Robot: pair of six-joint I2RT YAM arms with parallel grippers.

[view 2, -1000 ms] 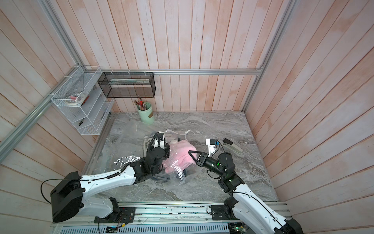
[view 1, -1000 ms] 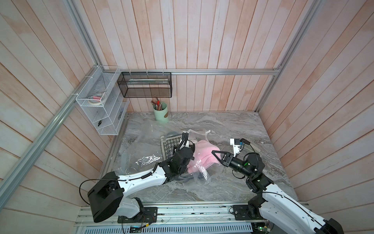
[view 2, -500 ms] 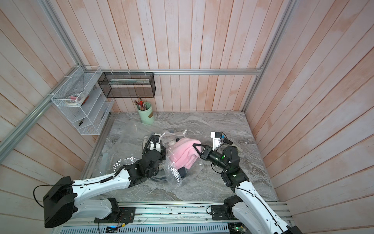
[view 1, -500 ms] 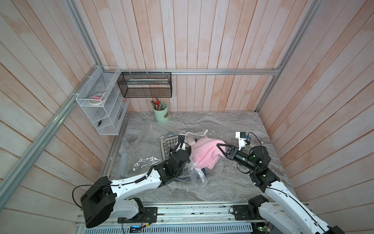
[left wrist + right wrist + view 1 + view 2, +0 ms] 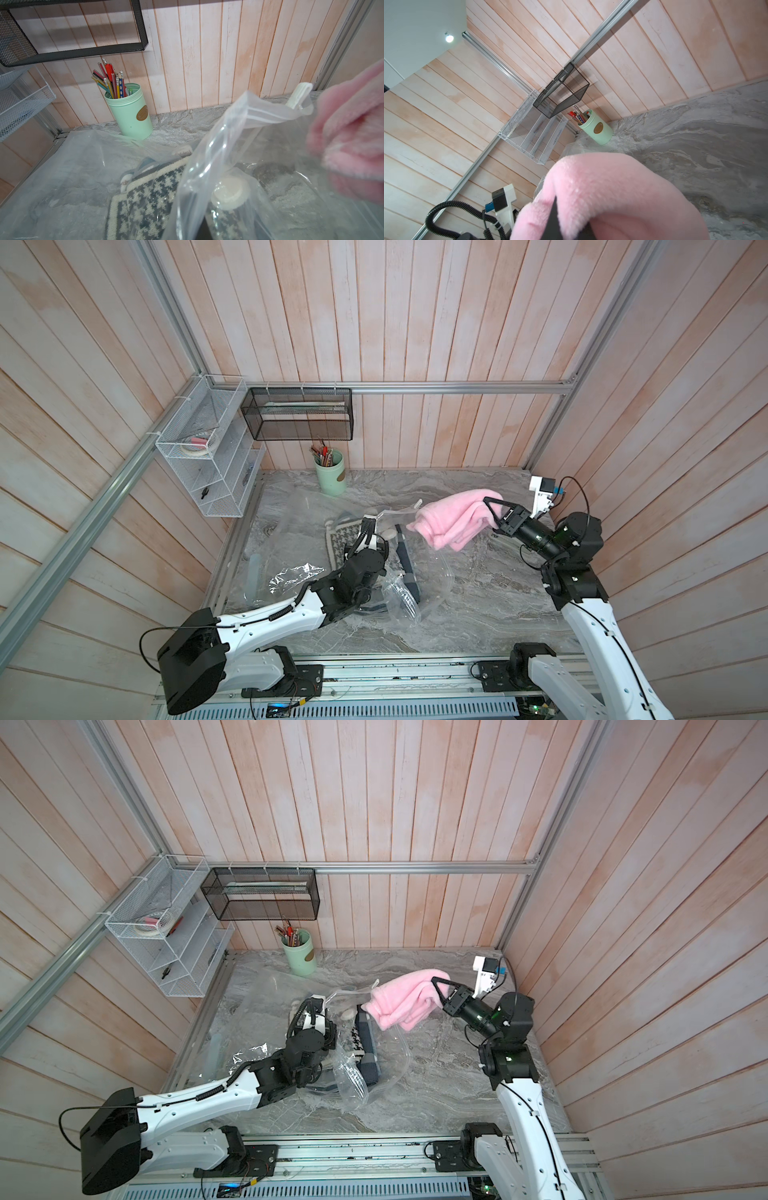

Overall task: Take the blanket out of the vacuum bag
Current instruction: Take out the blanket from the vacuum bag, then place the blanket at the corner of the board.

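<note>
Right claw: closed tight on a fold of the pink blanket, which is held lifted off the table toward the right rear and is seen draped from the fingers in both top views. The blanket's lower folds hang just beside the raised mouth of the bag; whether any part lies inside the mouth cannot be told. Left claw: mostly hidden beneath its wrist camera and fully closed. Bag film rises directly before it toward the white slider clip, but a pinch on the film cannot be confirmed. The bag is spread flat over the left and middle of the table and is crumpled near the left claw. Inside it are seen a houndstooth knit and a dark folded cloth. The round white valve cap is seen on the film beside them. A green cup of pencils is set against the back wall, just behind the bag.
</note>
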